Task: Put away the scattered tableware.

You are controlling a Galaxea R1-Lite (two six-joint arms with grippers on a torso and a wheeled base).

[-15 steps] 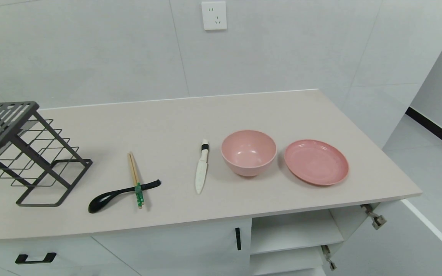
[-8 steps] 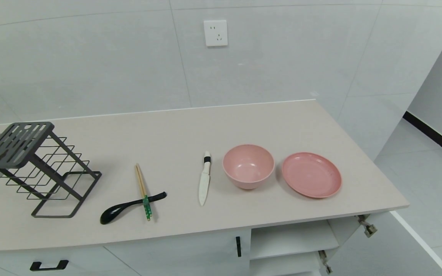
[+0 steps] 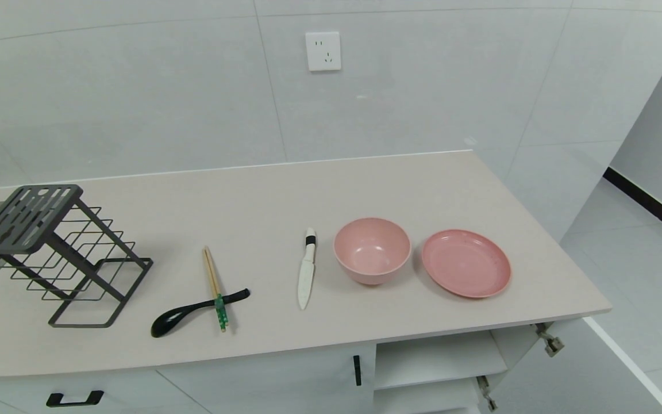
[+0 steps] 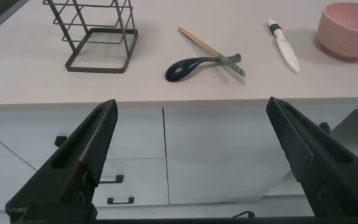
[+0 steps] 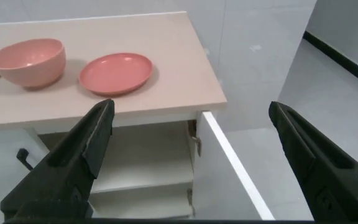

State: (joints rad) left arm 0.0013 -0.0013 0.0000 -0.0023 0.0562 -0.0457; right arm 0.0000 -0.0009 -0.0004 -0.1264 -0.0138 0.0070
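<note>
Your left gripper (image 4: 191, 106) and right gripper (image 5: 191, 107) hang spread wide and empty, short of the countertop (image 3: 308, 190), likely staged for a first pick. On it lie spoon (image 3: 193, 309), chopsticks (image 3: 212, 276) across it, knife (image 3: 306, 276), bowl (image 3: 372, 248), plate (image 3: 465, 270). The right wrist view adds the open cabinet shelf (image 5: 135, 165) beneath; the left, the rack (image 4: 97, 70).
</note>
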